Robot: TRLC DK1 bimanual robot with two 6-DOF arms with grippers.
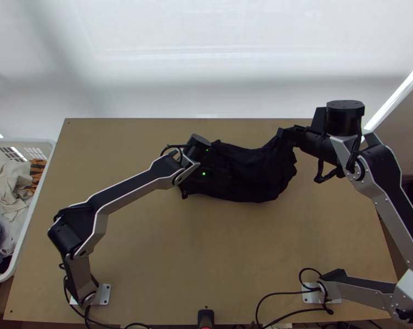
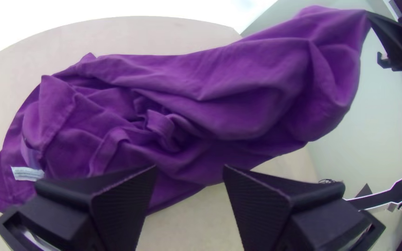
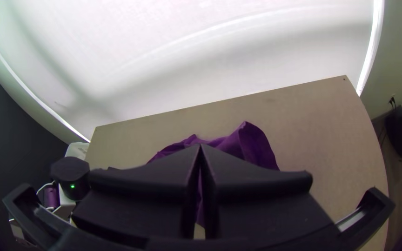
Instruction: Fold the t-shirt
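The left fingers [image 2: 266,204] stand spread above the low, bunched end of the t-shirt [image 2: 257,93], the end with the pale label [image 2: 27,174]. They pinch nothing, and a near edge of the cloth passes below their gap. From there the shirt's long axis runs rightward across the far half of the tabletop [image 1: 168,263], rising at its right end to the right fingers [image 3: 164,172], which are pressed together on a gathered bit of cloth.

So the loose end is the left arm's, the raised end the right's. The coming move probably asks the left fingers to go down and take an edge, giving two held points to straighten the bunch between. Folding proper seems barely begun.
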